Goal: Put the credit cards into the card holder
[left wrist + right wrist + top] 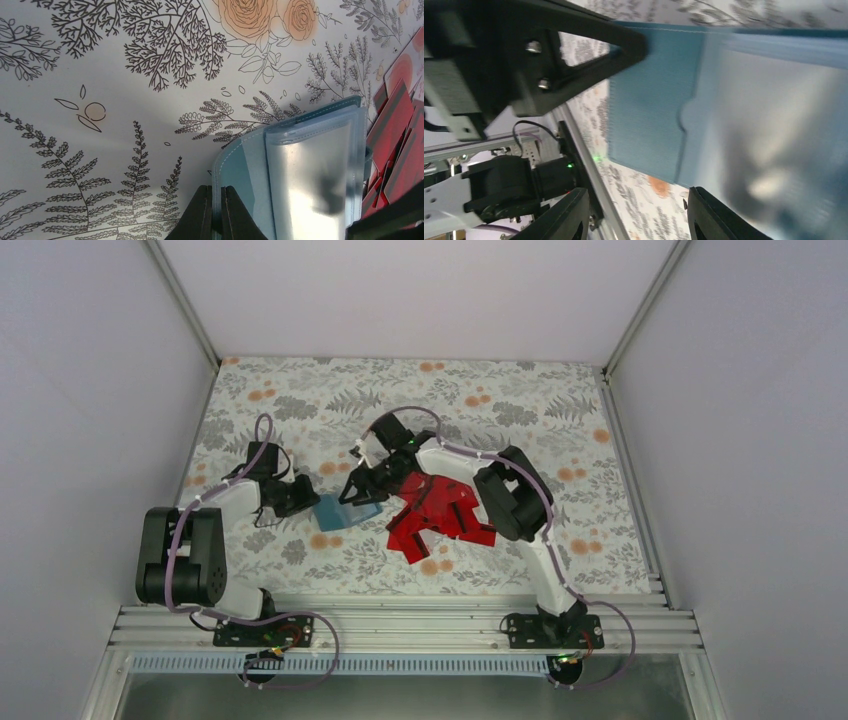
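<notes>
The teal-blue card holder point(340, 512) lies open on the patterned cloth, just left of a heap of red credit cards point(440, 522). My left gripper point(306, 494) is shut on the holder's left cover edge point(235, 165), with the clear sleeves point(312, 180) lying to the right. The red cards point(395, 125) show at the right edge of the left wrist view. My right gripper point(360, 486) hovers over the holder point(649, 110) with its jaws partly open. Its fingers point(569, 215) frame the holder's near edge.
The floral cloth point(300, 410) covers the table. A metal rail point(400, 625) runs along the near edge by the arm bases. White walls point(90, 390) enclose the table on three sides. The right arm's elbow point(515, 495) sits just right of the card heap.
</notes>
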Robot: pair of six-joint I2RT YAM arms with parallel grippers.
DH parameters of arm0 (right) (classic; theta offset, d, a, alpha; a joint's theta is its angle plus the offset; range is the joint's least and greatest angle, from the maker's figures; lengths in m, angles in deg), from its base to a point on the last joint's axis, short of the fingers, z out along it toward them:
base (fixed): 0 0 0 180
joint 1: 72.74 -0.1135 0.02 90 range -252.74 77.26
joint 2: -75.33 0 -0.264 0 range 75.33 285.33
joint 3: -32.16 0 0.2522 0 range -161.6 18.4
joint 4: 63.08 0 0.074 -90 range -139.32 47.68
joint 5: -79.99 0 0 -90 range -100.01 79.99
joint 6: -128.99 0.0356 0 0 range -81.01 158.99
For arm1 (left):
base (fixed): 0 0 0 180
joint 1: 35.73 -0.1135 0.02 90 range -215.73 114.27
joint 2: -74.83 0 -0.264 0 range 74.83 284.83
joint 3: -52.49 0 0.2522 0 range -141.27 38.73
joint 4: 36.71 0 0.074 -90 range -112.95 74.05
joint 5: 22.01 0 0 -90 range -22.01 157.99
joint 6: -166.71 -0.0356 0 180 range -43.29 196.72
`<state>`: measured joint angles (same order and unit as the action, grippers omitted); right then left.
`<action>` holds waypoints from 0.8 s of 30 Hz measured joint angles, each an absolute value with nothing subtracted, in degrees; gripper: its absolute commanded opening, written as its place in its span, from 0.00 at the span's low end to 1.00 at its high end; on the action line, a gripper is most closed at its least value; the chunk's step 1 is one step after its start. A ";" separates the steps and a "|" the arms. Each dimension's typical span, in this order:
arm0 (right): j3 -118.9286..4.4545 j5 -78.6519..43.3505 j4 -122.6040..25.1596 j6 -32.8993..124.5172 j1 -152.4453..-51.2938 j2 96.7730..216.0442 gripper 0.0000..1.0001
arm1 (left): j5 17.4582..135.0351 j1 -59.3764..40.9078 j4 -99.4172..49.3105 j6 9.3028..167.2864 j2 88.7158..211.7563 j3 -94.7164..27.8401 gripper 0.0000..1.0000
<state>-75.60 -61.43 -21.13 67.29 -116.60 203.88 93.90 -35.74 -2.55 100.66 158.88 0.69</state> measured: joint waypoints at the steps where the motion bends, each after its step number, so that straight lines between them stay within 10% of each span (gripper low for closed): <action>1: -76.39 -61.97 -21.40 67.42 -116.97 204.08 0.50 | 93.90 -35.74 -2.55 100.66 158.88 0.69 0.02; 24: -74.92 -55.99 -17.66 62.96 -115.83 200.58 0.51 | 93.92 -35.74 -2.72 99.98 160.43 0.60 0.02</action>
